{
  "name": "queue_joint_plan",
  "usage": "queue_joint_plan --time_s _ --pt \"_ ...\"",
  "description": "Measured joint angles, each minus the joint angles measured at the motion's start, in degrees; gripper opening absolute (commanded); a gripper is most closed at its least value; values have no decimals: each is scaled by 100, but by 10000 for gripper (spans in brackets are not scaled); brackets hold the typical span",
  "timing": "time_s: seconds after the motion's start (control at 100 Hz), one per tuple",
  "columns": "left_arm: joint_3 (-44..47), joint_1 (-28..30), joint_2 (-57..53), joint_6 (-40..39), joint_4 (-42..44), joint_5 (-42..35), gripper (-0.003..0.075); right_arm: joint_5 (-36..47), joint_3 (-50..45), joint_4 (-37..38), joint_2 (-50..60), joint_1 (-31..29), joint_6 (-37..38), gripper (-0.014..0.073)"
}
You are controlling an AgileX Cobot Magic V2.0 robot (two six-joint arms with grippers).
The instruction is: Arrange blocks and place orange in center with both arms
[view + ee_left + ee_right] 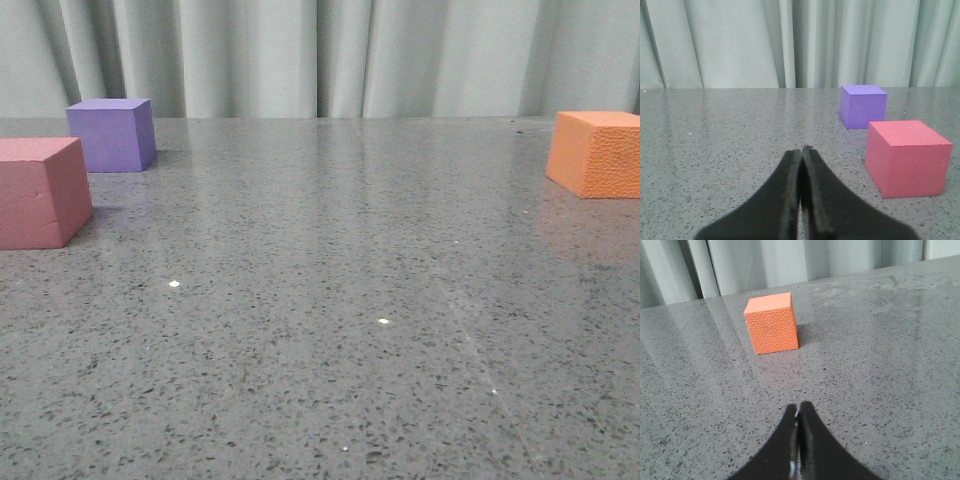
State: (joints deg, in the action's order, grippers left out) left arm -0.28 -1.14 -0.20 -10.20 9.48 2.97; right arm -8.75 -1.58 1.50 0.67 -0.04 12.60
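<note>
Nearest the robot it's just the grey speckled stone-look tabletop [330,380], glossy enough to catch a few bright light spots. Neither arm shows up in the front view, only in the wrist cams.

The black left gripper [802,150] has its two fingers pressed together tip to tip, nothing between them, hanging low over the table. Just ahead of it and off to one side sits the pinkish-red foam cube [907,157], flat on the surface. From the front that same cube [40,190] is at the far left edge, partly cut off by the frame.

The black right gripper [799,407] is the same story: fingers closed on each other, holding nothing. The orange foam cube with the pebbled sides [771,323] is straight ahead of it, well apart, with bare table in between. In the front view the orange one [597,152] sits way over on the right edge, so nowhere near the middle.

A bit further back on the left is the purple foam cube [112,134], just behind the pinkish-red one with a small gap, not touching. The left wrist cam shows it [862,105] the same way.

Behind it all hangs a pale grey-green pleated curtain [320,55].
</note>
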Motion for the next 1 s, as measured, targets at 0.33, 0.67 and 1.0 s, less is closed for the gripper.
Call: queue_joint_plan --time_s 0.33,0.67,1.0 --pt "0 0 0 0 0 0 -12 0 0 0 0 0 0 -67" --pt "0 0 0 0 0 0 -12 253 0 0 0 0 0 -67" --pt "0 0 0 0 0 0 -12 -47 833 -22 -114 0 0 -67"
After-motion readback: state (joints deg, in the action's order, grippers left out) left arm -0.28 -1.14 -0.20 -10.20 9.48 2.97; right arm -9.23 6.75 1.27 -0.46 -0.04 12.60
